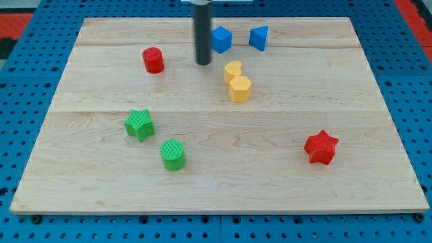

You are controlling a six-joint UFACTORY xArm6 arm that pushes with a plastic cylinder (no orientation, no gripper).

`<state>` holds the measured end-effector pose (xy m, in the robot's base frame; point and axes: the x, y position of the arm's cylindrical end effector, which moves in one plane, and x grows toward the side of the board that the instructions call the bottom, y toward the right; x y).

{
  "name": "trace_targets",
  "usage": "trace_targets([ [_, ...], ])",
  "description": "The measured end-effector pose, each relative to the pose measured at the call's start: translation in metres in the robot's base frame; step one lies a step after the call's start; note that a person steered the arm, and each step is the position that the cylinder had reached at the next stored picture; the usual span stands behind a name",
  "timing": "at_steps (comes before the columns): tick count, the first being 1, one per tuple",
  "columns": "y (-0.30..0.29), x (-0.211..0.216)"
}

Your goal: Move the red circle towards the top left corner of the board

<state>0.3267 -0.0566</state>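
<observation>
The red circle stands on the wooden board in its upper left part. My tip is at the end of the dark rod that comes down from the view's top. It sits to the right of the red circle, apart from it. The blue cube is just to the upper right of my tip.
A blue triangle lies right of the blue cube. Two yellow blocks touch each other below and right of my tip. A green star and green circle lie lower left. A red star lies lower right.
</observation>
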Motion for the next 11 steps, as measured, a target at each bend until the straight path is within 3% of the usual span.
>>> trace_targets([
  [1,-0.047,0.045],
  [2,-0.094,0.039],
  [3,-0.059,0.038],
  [5,-0.069,-0.031],
  [8,-0.054,-0.061],
  [10,-0.079,-0.059],
  [11,-0.017,-0.049],
])
